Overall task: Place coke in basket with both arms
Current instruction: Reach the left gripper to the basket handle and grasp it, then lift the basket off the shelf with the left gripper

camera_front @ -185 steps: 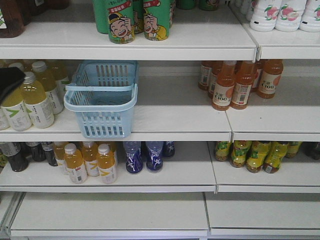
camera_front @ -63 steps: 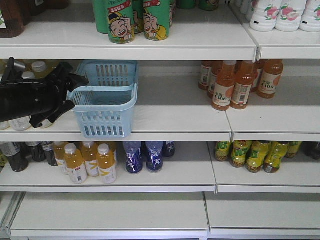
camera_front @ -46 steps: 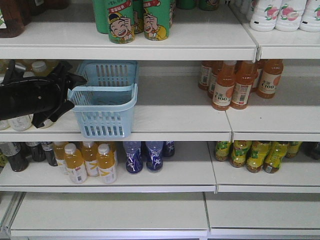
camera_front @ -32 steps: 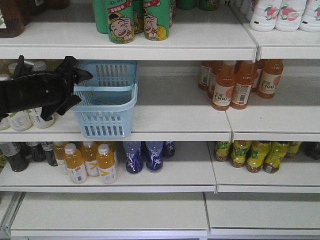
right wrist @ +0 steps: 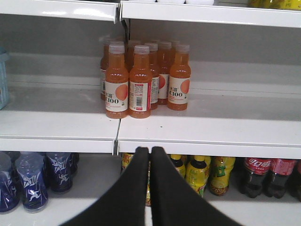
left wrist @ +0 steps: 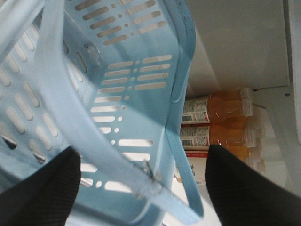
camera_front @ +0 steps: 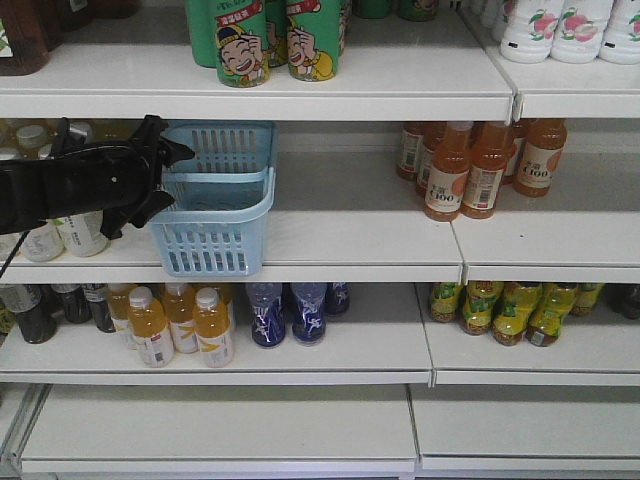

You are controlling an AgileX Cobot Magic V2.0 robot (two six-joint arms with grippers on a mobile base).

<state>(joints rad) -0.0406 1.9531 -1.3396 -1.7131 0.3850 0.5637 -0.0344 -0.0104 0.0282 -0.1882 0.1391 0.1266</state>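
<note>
The left gripper (left wrist: 142, 148) stands with jaws wide apart astride the swing handle (left wrist: 68, 94) of the basket (camera_front: 215, 235), not yet closed on it; 2.9 s ago it barely showed, well left of the basket. The right gripper (right wrist: 150, 149) is pressed closed, empty. The coke (right wrist: 256, 175) waits a shelf below the basket, far to its right. Next, probably: clamp the handle, lift.

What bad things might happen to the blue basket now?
1. The left gripper has its fingers open on either side of the basket's handle. The thin handle might slip out if they close off-centre.
2. The basket stands at the front edge of the shelf, so a tug might tip it off.
3. The pale yellow bottles right beside the arm might get knocked.
</note>
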